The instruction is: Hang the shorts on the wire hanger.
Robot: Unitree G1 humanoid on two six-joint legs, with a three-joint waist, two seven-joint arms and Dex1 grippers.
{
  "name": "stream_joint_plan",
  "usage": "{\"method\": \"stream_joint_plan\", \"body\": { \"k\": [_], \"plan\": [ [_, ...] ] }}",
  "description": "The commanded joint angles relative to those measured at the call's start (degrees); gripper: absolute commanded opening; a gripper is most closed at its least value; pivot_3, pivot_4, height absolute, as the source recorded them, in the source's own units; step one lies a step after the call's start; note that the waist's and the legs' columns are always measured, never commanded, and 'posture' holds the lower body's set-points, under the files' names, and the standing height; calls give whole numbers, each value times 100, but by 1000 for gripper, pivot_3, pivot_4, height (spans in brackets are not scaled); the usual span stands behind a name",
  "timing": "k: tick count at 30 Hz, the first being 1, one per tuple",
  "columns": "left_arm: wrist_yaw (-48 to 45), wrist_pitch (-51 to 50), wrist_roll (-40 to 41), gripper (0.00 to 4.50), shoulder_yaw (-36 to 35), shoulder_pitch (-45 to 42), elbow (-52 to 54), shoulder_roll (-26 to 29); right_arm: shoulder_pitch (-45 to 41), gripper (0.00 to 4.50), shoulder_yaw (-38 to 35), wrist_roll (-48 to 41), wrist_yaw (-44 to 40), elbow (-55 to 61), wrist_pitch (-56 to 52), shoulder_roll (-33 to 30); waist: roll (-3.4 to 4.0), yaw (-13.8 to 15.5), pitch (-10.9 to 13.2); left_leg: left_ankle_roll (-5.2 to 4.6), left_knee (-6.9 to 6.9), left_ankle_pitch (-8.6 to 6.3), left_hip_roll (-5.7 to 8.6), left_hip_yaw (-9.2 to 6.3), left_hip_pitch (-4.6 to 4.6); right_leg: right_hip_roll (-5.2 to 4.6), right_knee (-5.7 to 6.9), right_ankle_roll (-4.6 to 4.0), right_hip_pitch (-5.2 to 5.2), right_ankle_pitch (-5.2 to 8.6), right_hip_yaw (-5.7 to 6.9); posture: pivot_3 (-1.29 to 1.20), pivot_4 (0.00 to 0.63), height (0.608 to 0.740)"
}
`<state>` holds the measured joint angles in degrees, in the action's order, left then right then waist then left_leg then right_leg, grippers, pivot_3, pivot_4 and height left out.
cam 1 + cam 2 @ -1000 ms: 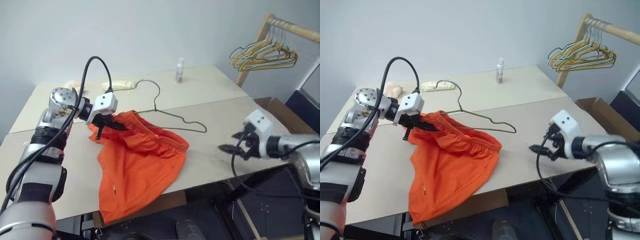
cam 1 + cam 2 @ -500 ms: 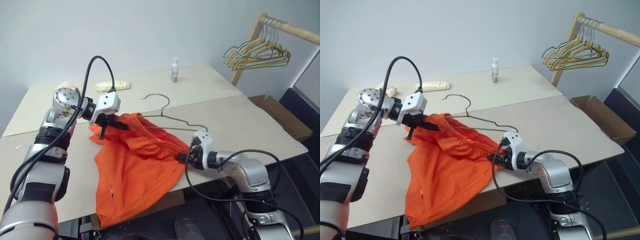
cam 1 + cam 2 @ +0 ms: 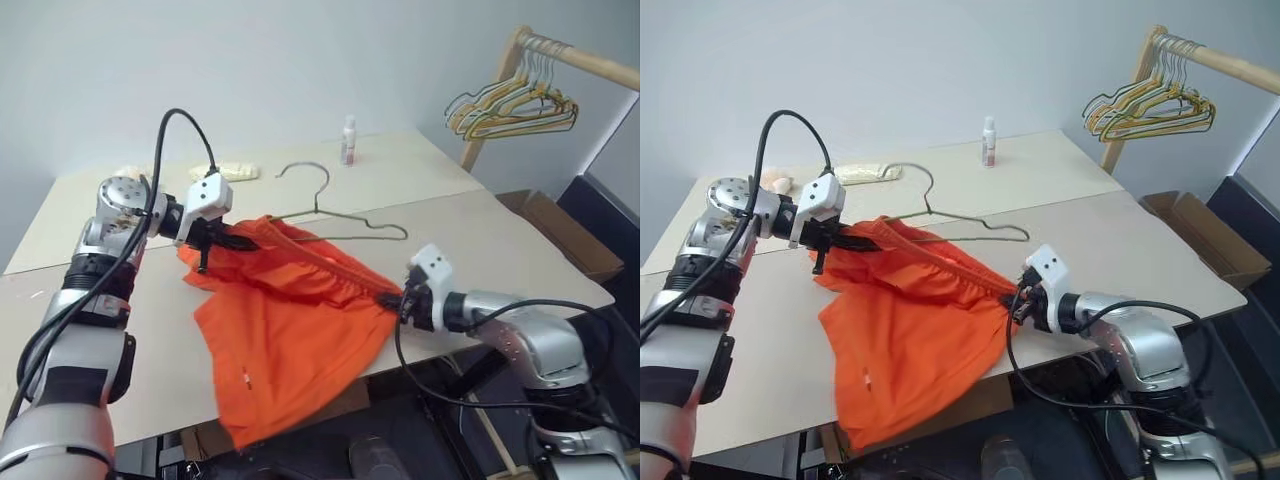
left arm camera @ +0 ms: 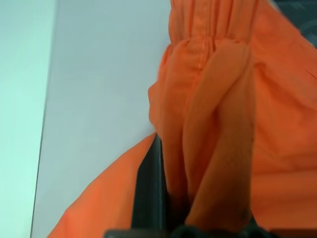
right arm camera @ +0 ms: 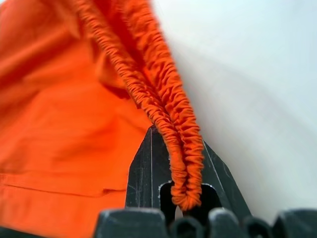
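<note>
My left pincer [image 3: 222, 238] is clamped on the far-left end of the orange shorts' [image 3: 290, 340] waistband, and my right pincer [image 3: 397, 299] is pinched shut on the waistband's right end, so the band stretches between them above the desk [image 3: 500, 245]; the legs drape over the near edge. I judge this the spreading step. Next I need to pull the waist's right side over the free right end of the wire hanger [image 3: 335, 213], held up off the desk with its left end already in the waist. Farther off stand a small bottle [image 3: 348, 140] and, far right, a rack of coated hangers [image 3: 515, 108], neither obstructing.
</note>
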<state>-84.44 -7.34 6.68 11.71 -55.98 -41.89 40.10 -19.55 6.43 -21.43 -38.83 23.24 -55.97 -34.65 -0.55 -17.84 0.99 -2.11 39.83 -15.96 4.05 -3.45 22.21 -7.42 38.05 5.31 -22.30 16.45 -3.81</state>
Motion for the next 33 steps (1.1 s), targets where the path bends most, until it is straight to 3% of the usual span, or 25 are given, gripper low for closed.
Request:
{"method": "stream_joint_plan", "body": {
  "k": [1,12,19,23,33],
  "plan": [
    [144,-568,129,0,-232,85,483,53,-35,10,264,164,1,481,225,-198,0,-8,0,0,0,0,0,0,0,0,0,1,0,0,0,-256,0,740],
    [-711,-1239,1003,0,-674,376,1055,625,-85,10,-635,-390,-536,-762,321,-577,-2,47,0,0,0,0,0,0,-1,0,-3,0,4,0,-1,-237,0,740],
    [-806,-1138,1873,0,103,850,1535,1608,-612,10,-715,-390,-1111,-1881,741,-987,-1,77,0,0,-3,0,-1,1,-6,0,-1,0,4,0,-8,-217,0,740],
    [-791,-918,1417,0,-46,852,1270,1420,-780,10,-599,-340,-1385,-2059,881,-1212,-1,237,0,0,-1,0,0,1,-7,-1,-5,0,8,0,-5,-215,0,740],
    [14,-1777,2152,0,-1021,849,1583,707,-622,10,-311,-207,-1436,-2041,975,-1205,-2,418,0,0,3,0,1,2,2,-4,-7,0,2,0,-5,-214,0,740]
  ]
}}
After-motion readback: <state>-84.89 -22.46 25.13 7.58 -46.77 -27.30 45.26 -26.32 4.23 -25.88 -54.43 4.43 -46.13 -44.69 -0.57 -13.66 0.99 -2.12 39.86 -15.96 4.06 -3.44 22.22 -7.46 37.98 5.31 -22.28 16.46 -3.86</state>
